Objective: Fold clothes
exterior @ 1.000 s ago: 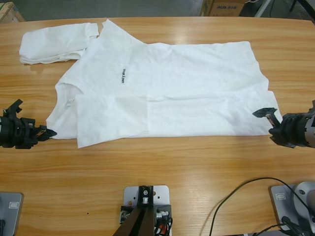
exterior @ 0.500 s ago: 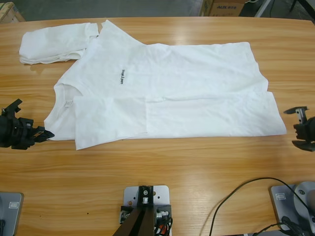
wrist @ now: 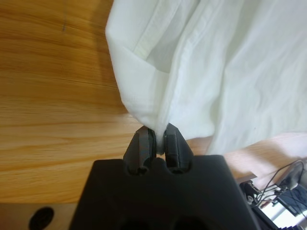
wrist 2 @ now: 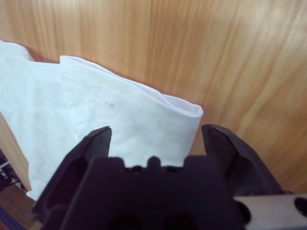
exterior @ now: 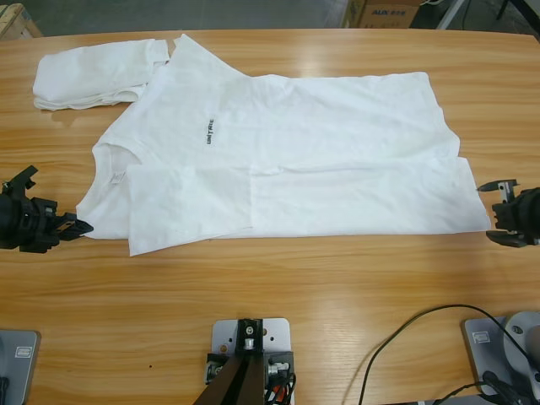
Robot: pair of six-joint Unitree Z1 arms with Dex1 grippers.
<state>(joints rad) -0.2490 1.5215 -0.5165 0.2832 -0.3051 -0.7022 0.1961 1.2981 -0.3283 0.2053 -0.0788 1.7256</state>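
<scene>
Left pincer (wrist: 157, 140) pinched tight on T-shirt (exterior: 295, 160) corner; right pincer (wrist 2: 156, 139) spread wide, hem between jaws, ungripped.

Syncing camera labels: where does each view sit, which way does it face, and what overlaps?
High view: fixed overhead, looking down on table, T-shirt, folded bundle; both grippers at side edges.
Left wrist: along left gripper, shut on the shirt's edge.
Right wrist: along right gripper, open at a shirt corner.
Shared: the T-shirt.

A long wooden table (exterior: 278, 287) fills the view; grey floor (exterior: 211, 15) and cardboard boxes (exterior: 384, 12) lie beyond.
</scene>
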